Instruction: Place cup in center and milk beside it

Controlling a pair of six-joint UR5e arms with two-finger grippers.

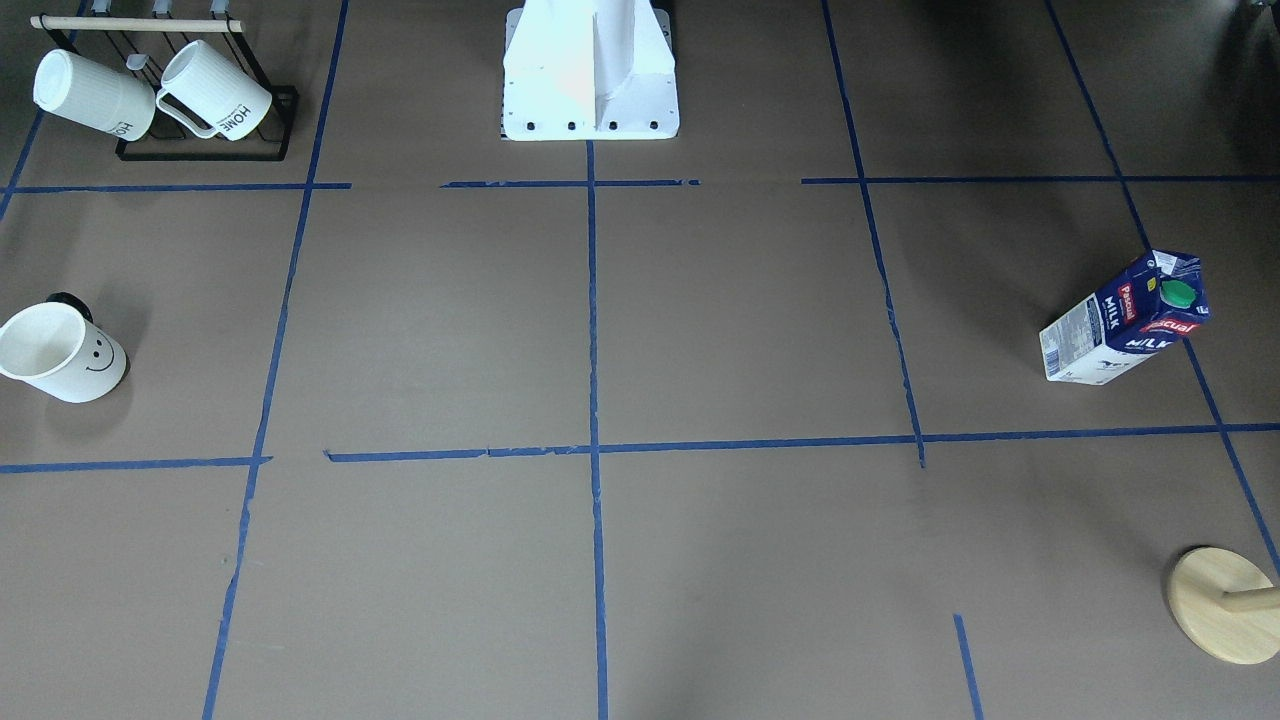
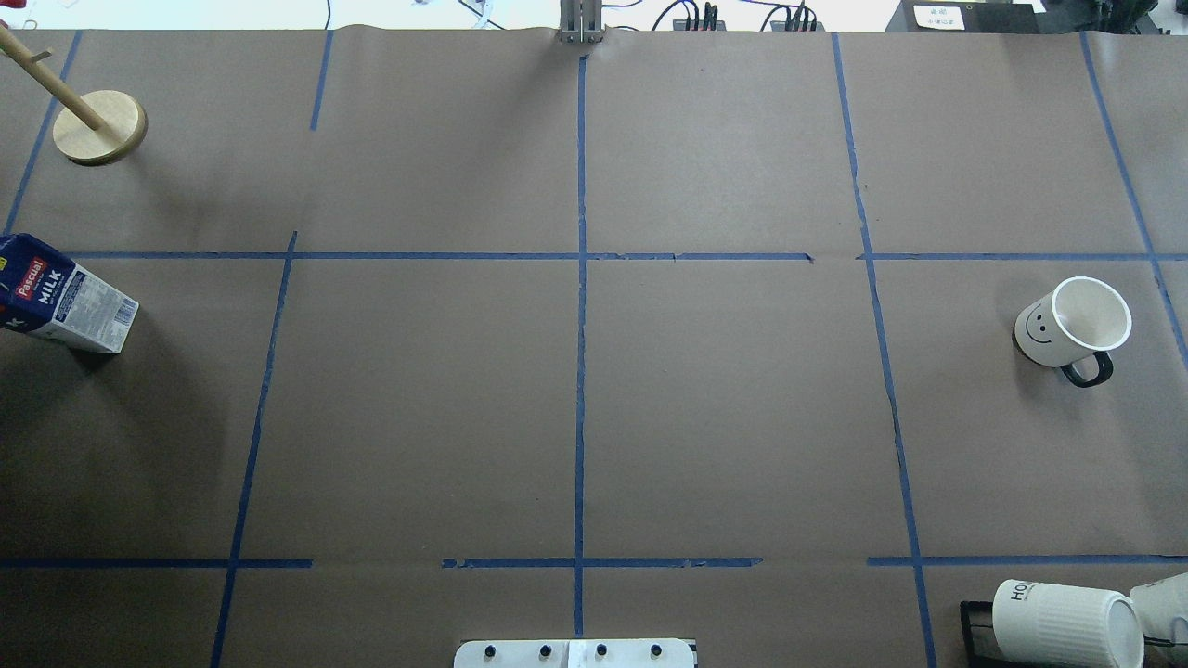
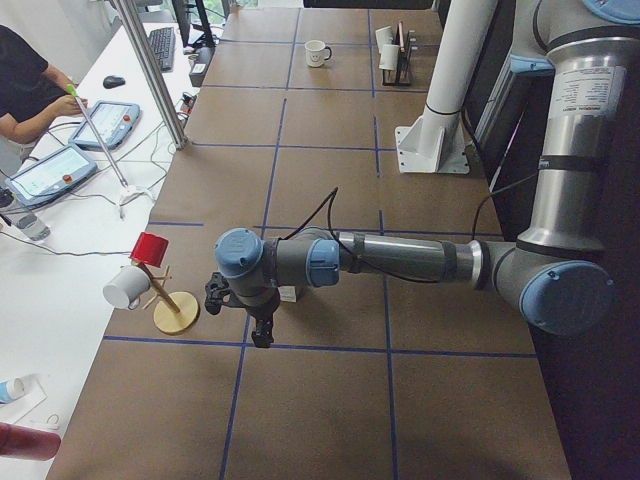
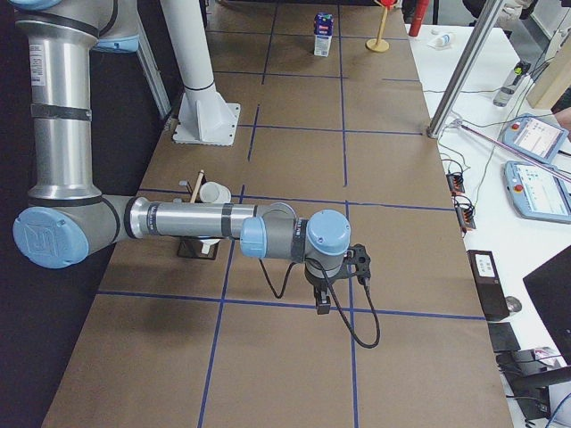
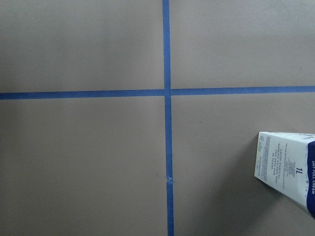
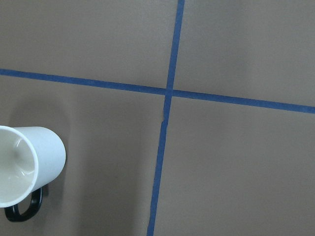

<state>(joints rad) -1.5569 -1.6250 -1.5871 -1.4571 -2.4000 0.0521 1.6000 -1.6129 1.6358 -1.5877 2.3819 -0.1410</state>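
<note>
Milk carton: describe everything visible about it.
The milk carton is a tall rectangular box, seemingly cardboard, dark blue and white, with a round green cap on its sloped top. It bears a red "Pascual" label, the white word "MILK" and a white fine-print panel marked "1L". It stands upright, capped, on the brown table, far out on the robot's left side. Only the table touches it.
</note>
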